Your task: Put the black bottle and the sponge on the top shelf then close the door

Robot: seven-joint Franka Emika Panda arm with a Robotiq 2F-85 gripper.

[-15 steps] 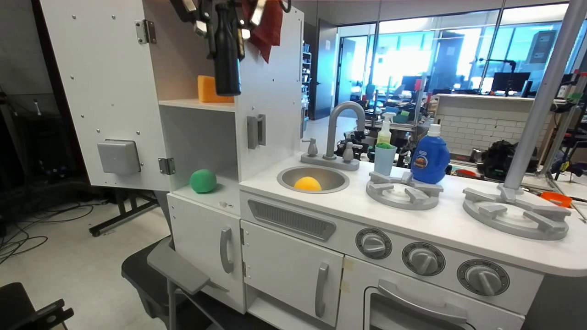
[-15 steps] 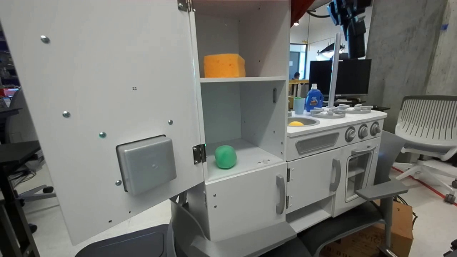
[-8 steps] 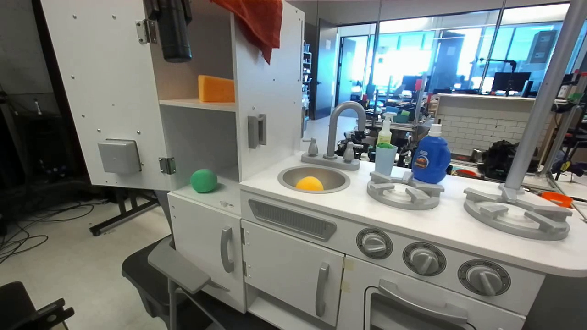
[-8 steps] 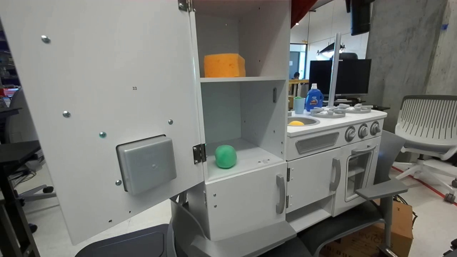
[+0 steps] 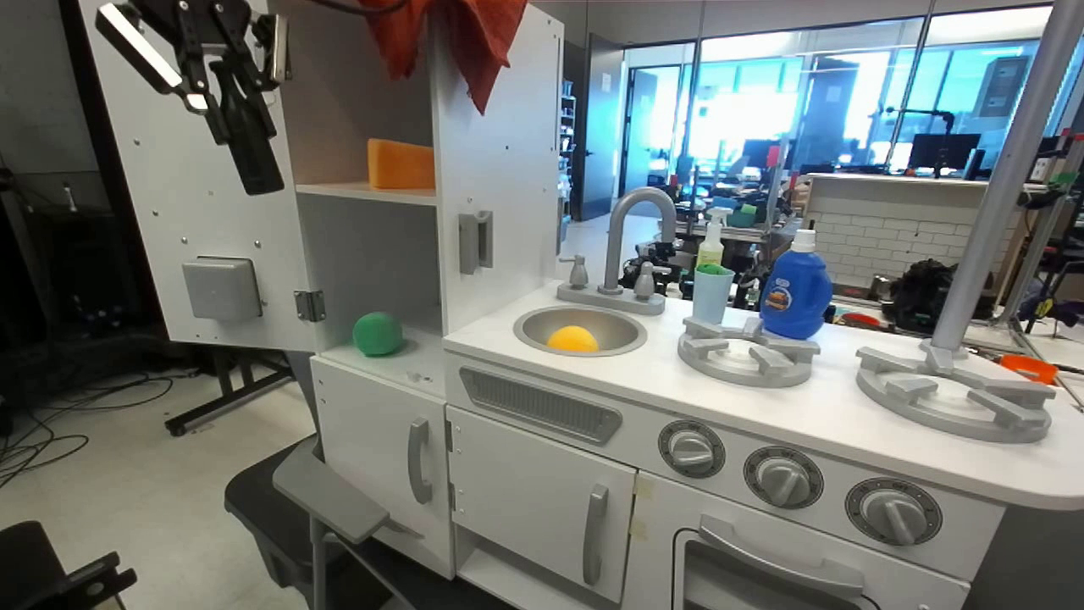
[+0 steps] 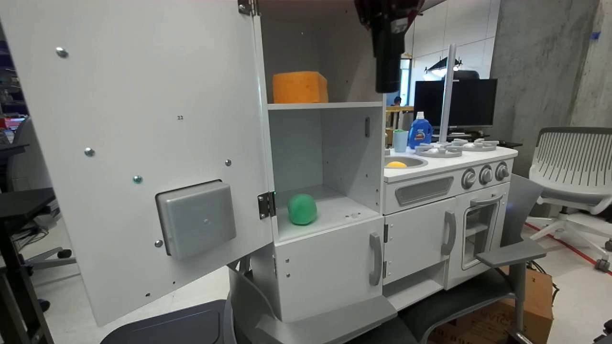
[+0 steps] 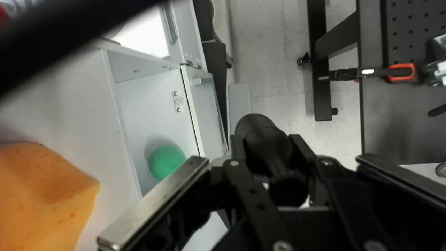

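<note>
My gripper is shut on the black bottle, which hangs tilted before the open door. In an exterior view the bottle overlaps the right wall of the upper compartment, its base just above the top shelf's level. In the wrist view the bottle lies between both fingers, over the floor outside the shelf edge. A squarish orange block with a pitted, sponge-like surface sits on the top shelf's left. A yellow roundish piece lies in the sink; it looks smooth.
A green ball is on the lower shelf. A red cloth hangs by the cabinet's upper right wall. A chair stands in front. A blue bottle and cup stand behind the burners; the faucet is behind the sink.
My gripper has carried the bottle across to the cabinet's front, first up, then down, and the bottle has tilted. The red cloth has shifted. Door, block and balls have not moved.
</note>
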